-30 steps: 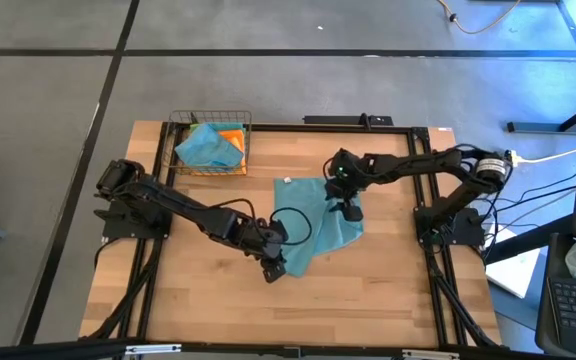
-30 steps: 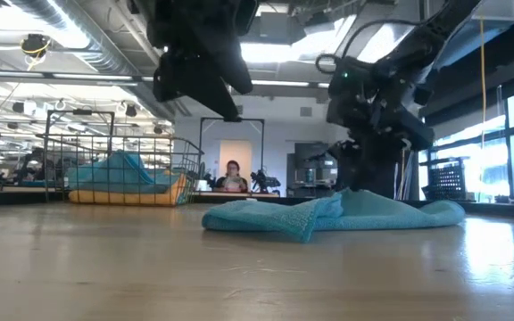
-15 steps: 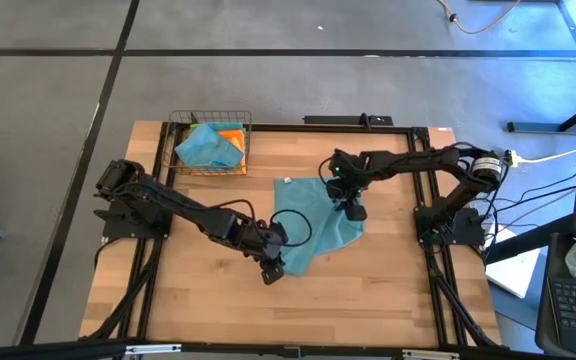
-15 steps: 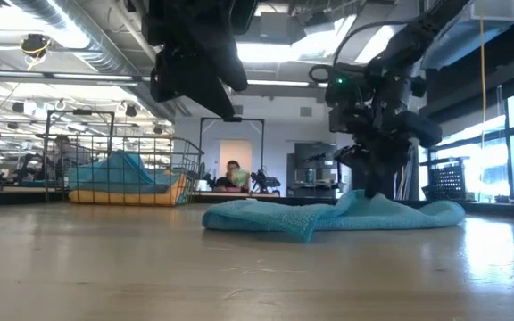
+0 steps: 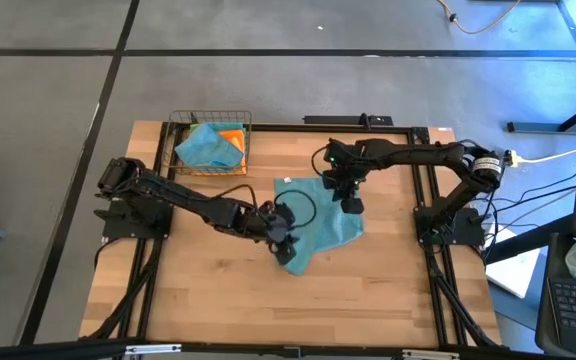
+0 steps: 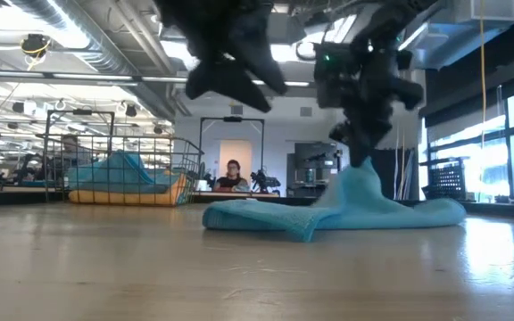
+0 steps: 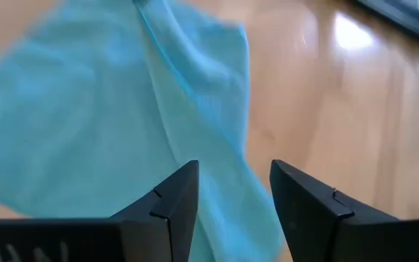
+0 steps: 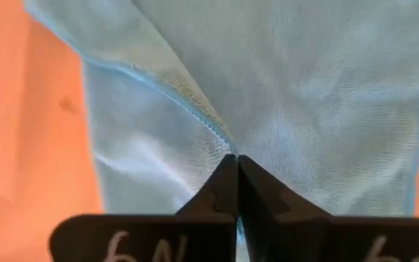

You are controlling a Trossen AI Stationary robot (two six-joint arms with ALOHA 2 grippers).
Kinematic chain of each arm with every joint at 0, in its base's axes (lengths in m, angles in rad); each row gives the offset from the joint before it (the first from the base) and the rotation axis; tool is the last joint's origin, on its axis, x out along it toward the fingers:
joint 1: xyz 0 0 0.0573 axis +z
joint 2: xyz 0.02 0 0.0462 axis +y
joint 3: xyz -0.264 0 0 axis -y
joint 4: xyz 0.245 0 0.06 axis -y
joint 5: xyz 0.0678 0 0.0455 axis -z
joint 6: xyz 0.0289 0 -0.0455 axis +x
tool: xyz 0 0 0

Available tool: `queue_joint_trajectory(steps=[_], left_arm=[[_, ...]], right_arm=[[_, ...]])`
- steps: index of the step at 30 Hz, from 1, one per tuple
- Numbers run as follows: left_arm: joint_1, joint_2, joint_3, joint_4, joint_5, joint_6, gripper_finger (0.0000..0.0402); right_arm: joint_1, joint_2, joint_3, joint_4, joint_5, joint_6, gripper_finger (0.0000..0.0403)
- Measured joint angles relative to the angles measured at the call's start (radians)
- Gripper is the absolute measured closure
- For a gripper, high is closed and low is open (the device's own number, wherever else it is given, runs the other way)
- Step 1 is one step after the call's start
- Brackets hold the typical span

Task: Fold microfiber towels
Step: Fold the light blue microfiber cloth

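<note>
High view: a wooden table (image 5: 198,300) is shown with a teal towel (image 5: 313,215) spread, partly crumpled, near its middle. The right gripper (image 5: 350,204) is placed over the far right part of this towel, and its jaws are clenched on a pinch of the cloth. In the low view the towel (image 6: 391,212) is drawn up into a peak directly beneath the right gripper (image 6: 361,153), while the remainder lies flat on the table (image 6: 150,267). In the right wrist view the two dark fingers (image 8: 220,193) are pressed together with no gap, and a hemmed edge of the towel (image 8: 304,94) is gathered at their tips. White marks are seen on the finger bases there, but they are cut off and cannot be read.

The left gripper (image 5: 284,232) is held above the near left part of the towel. In the left wrist view its jaws are released, with a clear gap between the fingers (image 7: 172,207), and nothing is grasped; the towel (image 7: 86,116) lies beyond and below the tips.

A wire basket (image 5: 209,145) stands at the far left of the table, well apart from both jaws, and holds a second teal towel (image 5: 205,146) over an orange towel (image 5: 233,135). No brand or label can be read.
</note>
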Motion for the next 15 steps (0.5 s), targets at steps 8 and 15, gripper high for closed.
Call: queue_joint_trajectory(steps=[8,15], left_arm=[[0.079,0.0,0.0,0.113,-0.063,0.026,0.0231],[0.13,0.0,0.0,0.155,-0.054,0.052,0.0231]], right_arm=[[0.071,-0.001,0.212,-0.139,-0.035,0.183,0.0398],[0.138,-0.001,0.335,-0.18,0.007,0.311,0.0399]])
